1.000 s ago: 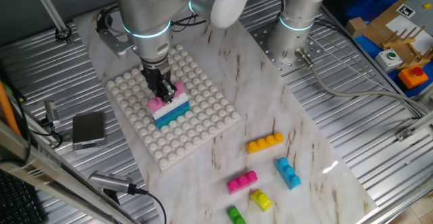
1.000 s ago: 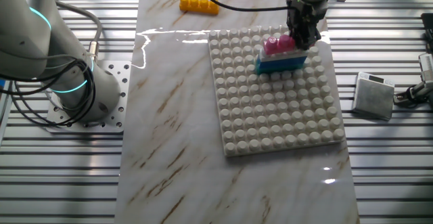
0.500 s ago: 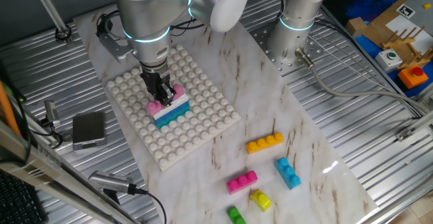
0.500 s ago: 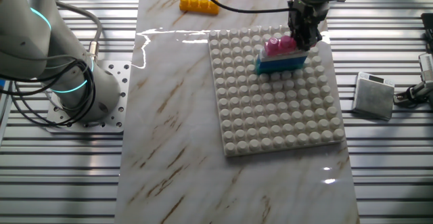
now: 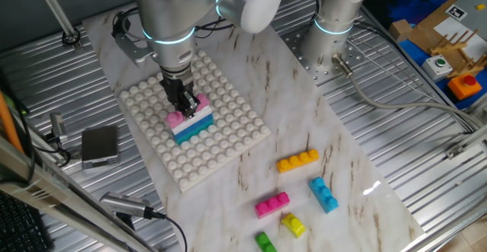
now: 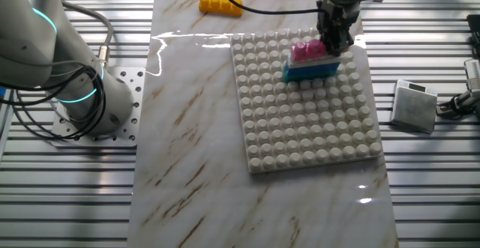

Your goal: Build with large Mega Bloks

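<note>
A small stack stands on the white studded baseplate: teal bar lowest, blue bar next, white bar above, pink brick on top. Loose on the marble worktop lie an orange bar, a magenta bar, a blue brick, a yellow brick and a green brick.

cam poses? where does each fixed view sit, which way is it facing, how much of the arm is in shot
One fixed view: high, angled down at the square white studded baseplate upper left, loose coloured studded bricks lower right; the silver arm's wrist and gripper show, plus its base column.

The other fixed view: high on a different side, baseplate centre-right, orange four-stud bar at top; arm base at left, gripper at top.

Shared: baseplate, gripper, and the pink-white-blue-teal brick stack under it.
</note>
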`<state>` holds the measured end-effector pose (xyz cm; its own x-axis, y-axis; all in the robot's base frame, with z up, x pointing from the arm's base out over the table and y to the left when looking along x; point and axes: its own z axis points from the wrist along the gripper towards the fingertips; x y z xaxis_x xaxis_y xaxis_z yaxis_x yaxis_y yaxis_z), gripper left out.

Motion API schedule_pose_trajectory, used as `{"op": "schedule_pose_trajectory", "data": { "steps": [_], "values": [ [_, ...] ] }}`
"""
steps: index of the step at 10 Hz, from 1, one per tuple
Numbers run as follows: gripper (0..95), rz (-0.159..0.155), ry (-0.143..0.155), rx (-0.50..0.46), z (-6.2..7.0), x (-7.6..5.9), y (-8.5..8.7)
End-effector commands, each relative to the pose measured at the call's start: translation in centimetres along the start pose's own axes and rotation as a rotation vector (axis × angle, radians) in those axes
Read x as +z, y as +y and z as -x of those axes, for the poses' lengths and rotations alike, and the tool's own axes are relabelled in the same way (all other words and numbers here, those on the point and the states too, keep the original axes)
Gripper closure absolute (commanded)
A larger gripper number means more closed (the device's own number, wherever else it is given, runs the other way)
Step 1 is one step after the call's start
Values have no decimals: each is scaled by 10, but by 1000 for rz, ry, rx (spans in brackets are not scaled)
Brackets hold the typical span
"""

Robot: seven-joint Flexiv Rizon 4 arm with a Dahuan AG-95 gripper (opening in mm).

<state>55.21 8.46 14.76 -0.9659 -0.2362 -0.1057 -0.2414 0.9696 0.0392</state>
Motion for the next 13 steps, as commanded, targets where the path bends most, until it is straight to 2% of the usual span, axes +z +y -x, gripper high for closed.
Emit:
{"op": "schedule_pose_trajectory", "data": {
  "steps": [1, 7, 13],
  "values": [
    [950, -1, -3, 3, -2, 1, 0],
    [950, 14, -17, 20, -2, 4, 0],
    [950, 8, -32, 30, -2, 6, -1]
  ]
}}
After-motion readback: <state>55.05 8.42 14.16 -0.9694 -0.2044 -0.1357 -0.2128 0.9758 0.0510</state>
